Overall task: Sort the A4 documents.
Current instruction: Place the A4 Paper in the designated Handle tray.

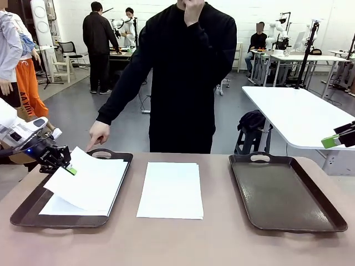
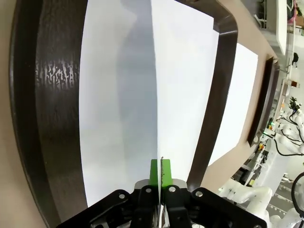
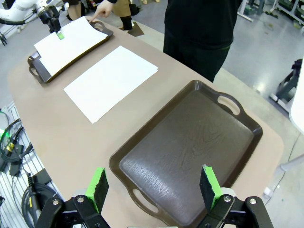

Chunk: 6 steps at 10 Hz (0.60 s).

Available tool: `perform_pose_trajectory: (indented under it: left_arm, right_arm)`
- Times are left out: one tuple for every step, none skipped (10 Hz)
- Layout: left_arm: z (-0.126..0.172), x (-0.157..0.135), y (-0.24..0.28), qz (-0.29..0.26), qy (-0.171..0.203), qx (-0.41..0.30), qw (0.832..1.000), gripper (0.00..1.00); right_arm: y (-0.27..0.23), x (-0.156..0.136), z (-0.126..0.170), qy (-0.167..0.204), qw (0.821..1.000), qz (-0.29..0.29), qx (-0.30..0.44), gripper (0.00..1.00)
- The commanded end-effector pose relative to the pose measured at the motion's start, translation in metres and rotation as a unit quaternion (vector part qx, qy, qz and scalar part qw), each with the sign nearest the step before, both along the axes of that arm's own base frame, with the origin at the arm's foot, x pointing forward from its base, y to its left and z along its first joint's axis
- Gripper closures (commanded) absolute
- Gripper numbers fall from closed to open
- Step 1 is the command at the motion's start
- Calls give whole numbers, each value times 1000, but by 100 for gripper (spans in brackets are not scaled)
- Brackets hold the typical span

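My left gripper is shut on the left edge of a white A4 document, holding it tilted just above the left brown tray. Another sheet lies flat in that tray beneath it. In the left wrist view the green pads pinch the sheet's edge over the lower sheet. A stack of A4 documents lies on the table between the trays. My right gripper is open above the near end of the empty right tray, and its green pad shows at the right edge.
A person in black stands at the far side, one hand pointing a finger at the far edge of the left tray. The right tray holds nothing. A white table stands behind on the right.
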<state>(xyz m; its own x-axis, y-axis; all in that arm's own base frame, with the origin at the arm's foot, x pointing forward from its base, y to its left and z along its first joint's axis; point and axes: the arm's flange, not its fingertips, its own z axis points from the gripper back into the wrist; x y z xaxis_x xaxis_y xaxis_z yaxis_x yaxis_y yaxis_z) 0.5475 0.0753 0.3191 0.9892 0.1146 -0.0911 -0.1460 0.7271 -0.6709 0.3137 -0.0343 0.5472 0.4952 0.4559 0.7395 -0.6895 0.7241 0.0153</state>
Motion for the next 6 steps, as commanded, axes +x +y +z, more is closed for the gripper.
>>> perform_pose_trajectory:
  left_arm:
    - [2, 7, -4, -7, 23, 11, 1000, 90]
    - [4, 6, -4, -23, 21, 24, 999, 80]
    - [7, 6, -2, -23, 19, 32, 999, 70]
    - [9, 5, -1, -24, 17, 52, 998, 60]
    - [10, 4, 0, -25, 15, 55, 998, 50]
    - [15, 4, 2, -24, 11, 65, 998, 40]
  right_arm:
    - [1, 1, -1, 2, 1000, 3, 3, 0]
    - [1, 1, -1, 2, 1000, 3, 3, 0]
    - [1, 1, -1, 2, 1000, 3, 3, 0]
    - [1, 1, -1, 2, 1000, 3, 3, 0]
    - [1, 1, -1, 2, 1000, 3, 3, 0]
    - [1, 1, -1, 2, 1000, 3, 3, 0]
